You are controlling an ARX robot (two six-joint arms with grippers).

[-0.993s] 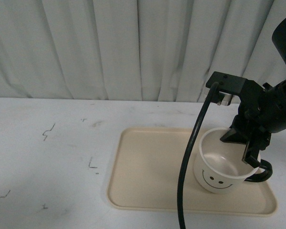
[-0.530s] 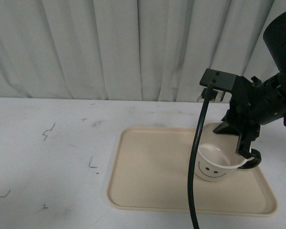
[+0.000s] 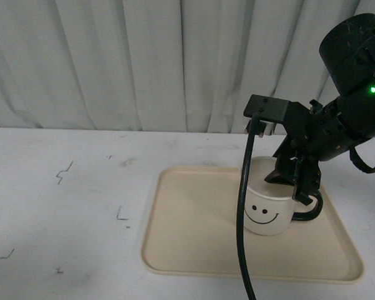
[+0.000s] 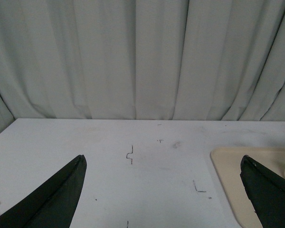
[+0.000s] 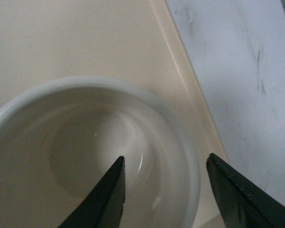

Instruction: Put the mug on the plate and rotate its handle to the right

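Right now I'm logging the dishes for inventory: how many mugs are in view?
1. The mug stands upright on the plate, toward its right half, smiley face toward the camera, with the right tool at its rim. None other shows; the arm hides some table behind.

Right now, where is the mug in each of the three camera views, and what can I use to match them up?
Front view: the mug stands on the plate, right of centre, under the right gripper.
Left wrist view: the mug is not clearly in it; only the plate's left part and a sliver of the mug show at the right edge.
Right wrist view: the mug fills the frame, seen from above.
Shared landmark: the beige plate's rim.
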